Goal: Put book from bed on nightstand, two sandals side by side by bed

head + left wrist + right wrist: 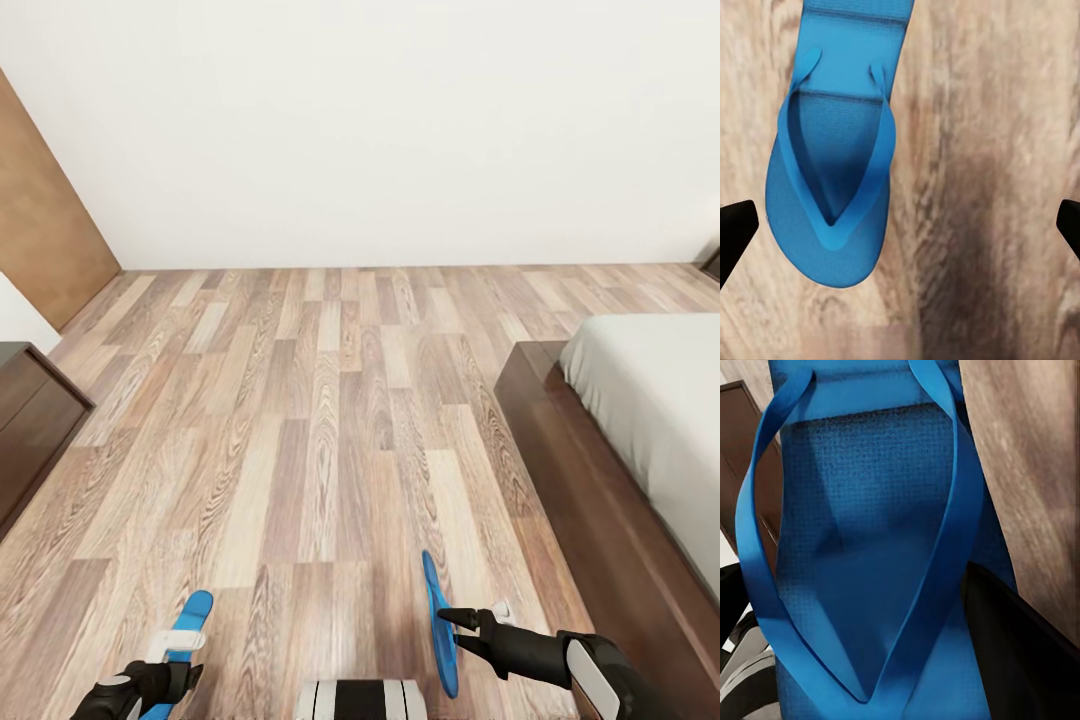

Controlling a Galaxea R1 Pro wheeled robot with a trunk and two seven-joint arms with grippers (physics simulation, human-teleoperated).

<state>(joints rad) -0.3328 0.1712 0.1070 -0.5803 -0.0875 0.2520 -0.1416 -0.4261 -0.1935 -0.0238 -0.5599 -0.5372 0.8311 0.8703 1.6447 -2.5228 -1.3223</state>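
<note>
Wood-plank floor (330,420) runs ahead of you to a plain white wall (380,120), with the bed (600,500) along your right, its dark frame edging a pale mattress (660,400). A dark cabinet (30,420) sits at your left.

Your right arm reaches forward and inward from low on the right, and your right gripper (452,622) is clamped on one blue sandal (437,620), held on edge above the floor beside the bed frame. Its long axis runs roughly away from you, toward the wall. From the right wrist the sandal (870,555) sits very close, straps meeting in a V near the dark finger (1020,645).

Your left gripper (178,672) hangs low on the left, fingers spread wide; the left wrist shows both fingertips (735,225) far apart and holding nothing. The other sandal (832,180) lies flat on the planks, strap side up, its long axis also pointing roughly toward the wall (185,630).

No writing is readable on either sandal.
</note>
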